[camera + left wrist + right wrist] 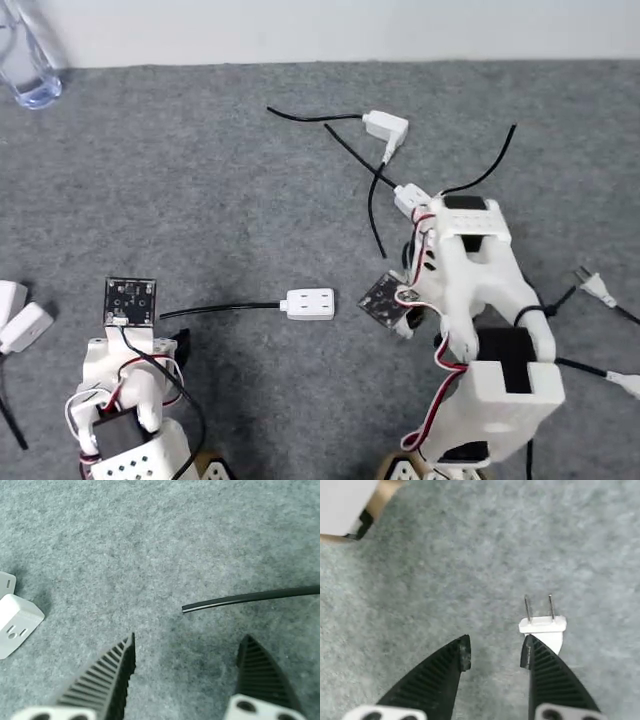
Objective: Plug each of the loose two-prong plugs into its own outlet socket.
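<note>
**Both grippers hanging open over the grey mat, a plug lying at one right fingertip**

The right gripper (496, 642) is hanging released, its jaws standing moderately apart with nothing between them. One of its fingertips (529, 650) is overlapping the body of a white two-prong plug (543, 626). The plug is lying flat on the grey mat (470, 555) with its prongs pointing away from the gripper. Whether the tip is actually touching it cannot be told, and that finger is hiding the rest of the plug's body. A white and tan shape is being cut off at one corner of the right wrist view and is too blurred to name.

The left gripper (189, 640) is hanging released too, jaws wide and gripping nothing. The loose end of a black cable (250, 597) is lying just beyond its tips. A white socket block (15, 625) with a slotted face is sitting off to one side, partly cut off.

In the high view the left arm (125, 400) and right arm (480, 290) are covering their own grippers. The white outlet strip (310, 303) is lying between the arms, its black cord (220, 309) running toward the left arm. A corded white plug (385, 125) is resting farther out, and a second plug (410, 198) is lying just beyond the right arm. Two edge plugs (598, 287) are trailing off the mat's side beside the right arm.
</note>
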Robot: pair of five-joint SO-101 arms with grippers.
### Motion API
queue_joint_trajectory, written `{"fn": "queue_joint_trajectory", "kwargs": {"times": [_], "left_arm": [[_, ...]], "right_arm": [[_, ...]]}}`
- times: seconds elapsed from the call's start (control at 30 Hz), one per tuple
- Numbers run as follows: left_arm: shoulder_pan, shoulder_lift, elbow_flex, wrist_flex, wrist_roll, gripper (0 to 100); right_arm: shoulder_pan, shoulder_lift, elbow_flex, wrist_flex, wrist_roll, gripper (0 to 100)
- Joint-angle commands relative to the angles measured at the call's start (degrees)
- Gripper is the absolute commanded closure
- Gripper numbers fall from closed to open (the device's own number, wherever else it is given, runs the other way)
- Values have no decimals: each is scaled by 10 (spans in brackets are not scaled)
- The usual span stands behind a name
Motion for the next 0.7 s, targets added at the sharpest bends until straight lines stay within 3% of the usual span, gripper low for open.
{"fn": "queue_joint_trajectory", "kwargs": {"times": [0.0,0.27,0.43,0.67], "left_arm": [[4,-4,-2,-11,6,690],[4,-4,-2,-11,6,690],[4,-4,-2,-11,6,690],[4,-4,-2,-11,6,690]], "right_arm": [[-35,-7,-33,-6,-40,809],[-73,-22,-52,-5,-127,809],[-74,-92,-55,43,-127,809],[-73,-83,-43,0,-127,809]]}}
